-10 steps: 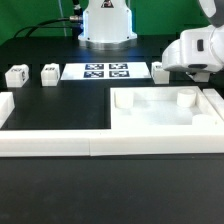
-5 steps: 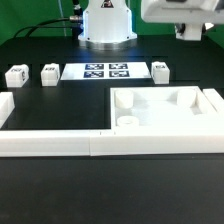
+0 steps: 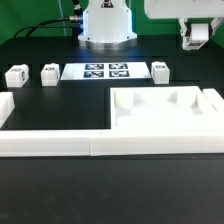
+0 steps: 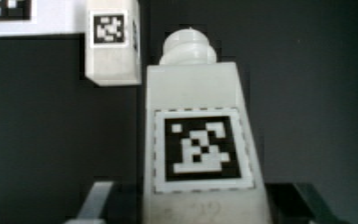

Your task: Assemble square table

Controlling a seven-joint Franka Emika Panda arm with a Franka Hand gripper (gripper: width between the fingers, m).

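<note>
Across the black table (image 3: pixel 40 190) two long white border bars (image 3: pixel 50 142) lie end to end, spanning almost the full width. A short white stub (image 3: pixel 5 106) rises behind them on the exterior view's left.

Just behind the bars, towards the exterior view's right, the square tabletop (image 3: pixel 150 110) rests flat on the table. It is a white slab with a raised rim (its corner details are too washed out to read).

Further back, a row runs across the middle of the table. The left leg (image 3: pixel 15 75) and the middle leg (image 3: pixel 49 73) stand close together, then comes the marker board (image 3: pixel 96 71), and the right leg (image 3: pixel 161 70) stands just past the board's end on the exterior view's right. All three are short white blocks with tags.

At the far edge sits the robot's white base (image 3: pixel 108 20).

Above the far corner on the exterior view's right, well clear of the tabletop, the gripper (image 3: pixel 197 38) hangs in the air. A fourth block, the held leg (image 3: pixel 198 33), is clamped between its fingers. In the wrist view the held leg (image 4: pixel 197 130) fills the frame, tag facing the camera and its rounded peg pointing away. The gripper (image 4: pixel 197 200) grips it from both sides, with one finger (image 4: pixel 98 200) visible against each flank. Below lie the right leg (image 4: pixel 114 45) and a corner of the marker board (image 4: pixel 7 12).
</note>
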